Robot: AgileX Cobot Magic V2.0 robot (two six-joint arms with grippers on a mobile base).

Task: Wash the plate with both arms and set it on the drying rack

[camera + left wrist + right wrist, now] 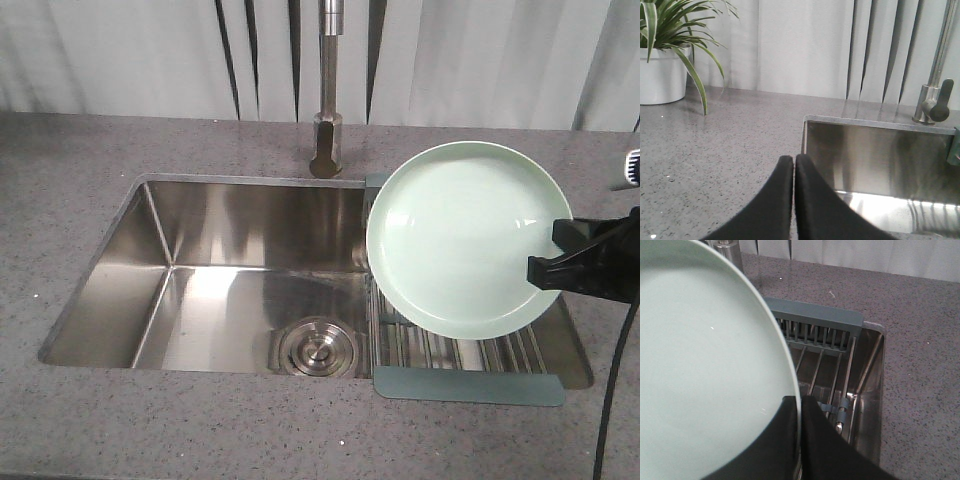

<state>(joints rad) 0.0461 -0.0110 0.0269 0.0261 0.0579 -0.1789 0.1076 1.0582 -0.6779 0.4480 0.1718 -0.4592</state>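
While one plate [460, 235] hides most of the drying rack [470, 385] beneath, the right gripper [548, 250] clamps the plate's rim; the left gripper [794, 160], cropped, is clenched empty.

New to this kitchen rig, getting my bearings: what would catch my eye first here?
The mint-green plate stands out, held tilted above the drying rack at the right end of the steel sink, its right rim pinched by the right end effector. Left of it, the round drain sits in the basin floor.
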